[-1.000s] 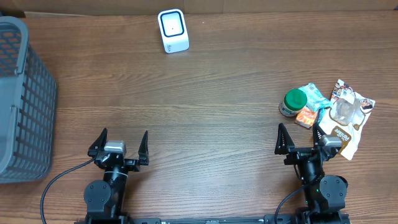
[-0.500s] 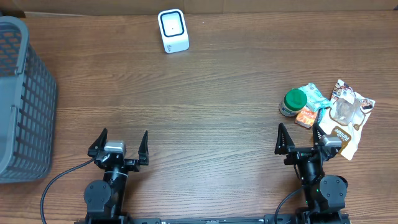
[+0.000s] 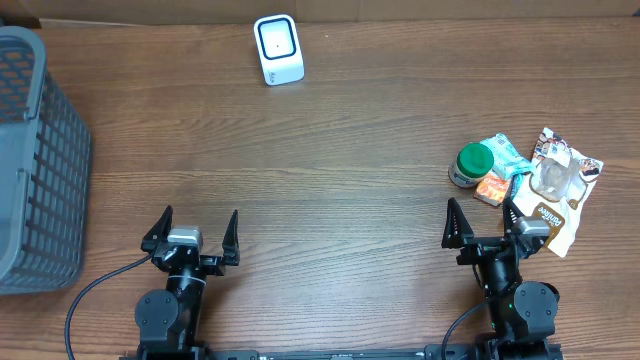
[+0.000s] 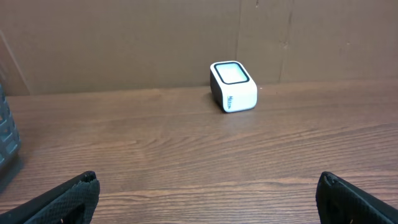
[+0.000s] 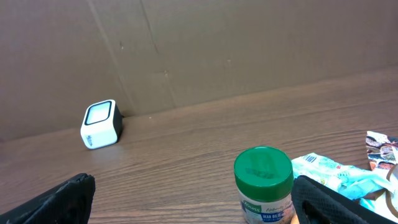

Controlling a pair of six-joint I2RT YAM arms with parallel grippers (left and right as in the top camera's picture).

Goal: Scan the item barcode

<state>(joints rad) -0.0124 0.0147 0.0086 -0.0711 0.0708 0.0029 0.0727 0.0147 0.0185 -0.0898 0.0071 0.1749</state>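
From overhead, the left hand (image 3: 200, 214) sits low at the near edge of the counter (image 3: 340, 150), its two fingers spread wide with nothing between them. The right hand (image 3: 480, 214) stands the same way at the near right, fingers apart and empty. The white barcode scanner (image 3: 278, 49) stands at the far edge, left of centre and well apart from both hands. The items lie in a cluster at the right: a green-lidded jar (image 3: 470, 165), a teal packet (image 3: 508, 153) just beside it, a small orange packet (image 3: 491, 188), and a printed snack pouch (image 3: 562, 190) whose near end lies just beside the right hand's outer finger. A grey mesh basket (image 3: 40, 170) fills the left edge.

The left wrist view shows both dark fingertips (image 4: 68, 199) at the lower corners and bare counter between them. The scanner (image 4: 233, 86) stands far ahead against a cardboard wall (image 4: 155, 43).

In the right wrist view the jar (image 5: 263, 183) stands upright, close ahead between the spread fingers, untouched, with the teal packet (image 5: 336, 174) to its right. The scanner (image 5: 99, 124) is far off to the left.
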